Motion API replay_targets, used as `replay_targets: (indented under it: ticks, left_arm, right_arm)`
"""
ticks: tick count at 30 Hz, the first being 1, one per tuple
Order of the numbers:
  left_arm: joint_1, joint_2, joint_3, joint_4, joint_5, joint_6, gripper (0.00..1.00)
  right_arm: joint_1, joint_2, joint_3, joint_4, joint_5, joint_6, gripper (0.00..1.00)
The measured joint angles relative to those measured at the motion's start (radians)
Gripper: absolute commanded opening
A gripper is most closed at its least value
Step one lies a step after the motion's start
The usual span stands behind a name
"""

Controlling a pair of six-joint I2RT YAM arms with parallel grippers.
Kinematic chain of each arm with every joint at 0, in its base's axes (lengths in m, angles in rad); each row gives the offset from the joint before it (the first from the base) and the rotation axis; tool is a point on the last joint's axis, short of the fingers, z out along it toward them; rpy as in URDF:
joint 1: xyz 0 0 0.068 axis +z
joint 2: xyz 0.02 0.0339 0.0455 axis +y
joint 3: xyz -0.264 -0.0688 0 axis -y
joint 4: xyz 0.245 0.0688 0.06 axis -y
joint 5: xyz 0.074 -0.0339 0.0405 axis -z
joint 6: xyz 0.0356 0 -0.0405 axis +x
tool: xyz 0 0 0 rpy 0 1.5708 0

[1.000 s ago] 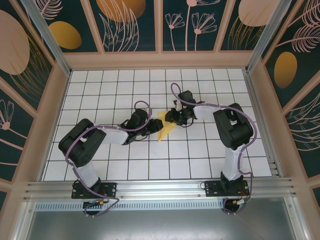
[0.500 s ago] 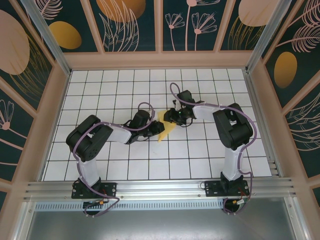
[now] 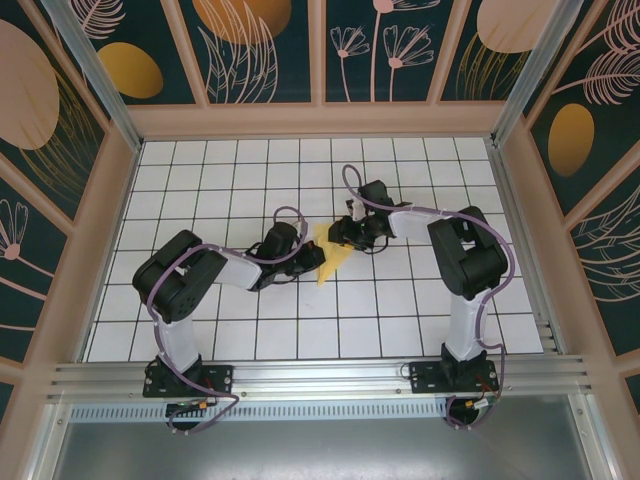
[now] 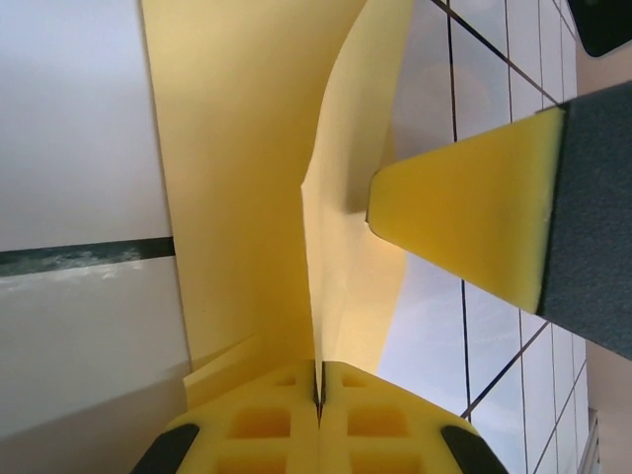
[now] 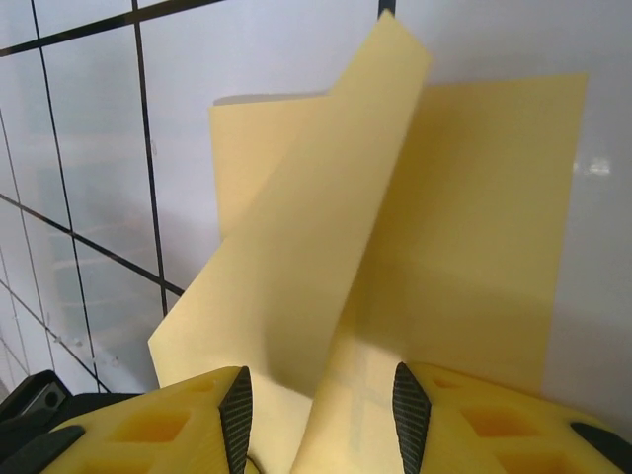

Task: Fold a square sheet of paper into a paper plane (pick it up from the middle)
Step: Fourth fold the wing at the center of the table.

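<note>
The square sheet of paper is pale yellow and partly folded, lying mid-table with one flap raised. My left gripper reaches it from the left. In the left wrist view its yellow pads are shut on the paper's upright crease. My right gripper is at the sheet's far end. In the right wrist view it stands open, with the raised flap standing between its fingers. One right finger rests against the flap in the left wrist view.
The white gridded table is walled by a wooden frame with patterned panels. The two grippers face each other closely over the paper. An aluminium rail runs along the near edge.
My left gripper has moved down onto the paper and closed on its crease. The right gripper has stayed at the far end, its jaws slightly wider.
</note>
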Motion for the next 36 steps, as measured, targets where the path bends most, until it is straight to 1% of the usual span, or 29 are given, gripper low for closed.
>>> replay_targets:
  ticks: [5,12,24,32,36]
  left_arm:
    - [0.009,0.000,-0.042,0.068,0.007,-0.039,0.00]
    - [0.015,0.000,-0.068,0.118,0.011,-0.074,0.00]
    - [0.015,0.000,-0.064,0.148,0.056,-0.079,0.00]
    - [0.015,0.000,-0.063,0.149,0.068,-0.079,0.00]
    - [0.015,0.005,-0.063,0.161,0.082,-0.079,0.00]
  right_arm:
    - [-0.016,-0.001,-0.016,0.016,-0.045,-0.027,0.45]
    - [-0.009,-0.001,-0.016,0.014,-0.039,-0.062,0.45]
    - [-0.002,-0.010,-0.023,0.019,-0.023,-0.061,0.45]
    - [-0.006,-0.089,-0.063,0.050,-0.085,-0.053,0.43]
    - [-0.006,-0.102,-0.072,0.077,-0.106,-0.049,0.41]
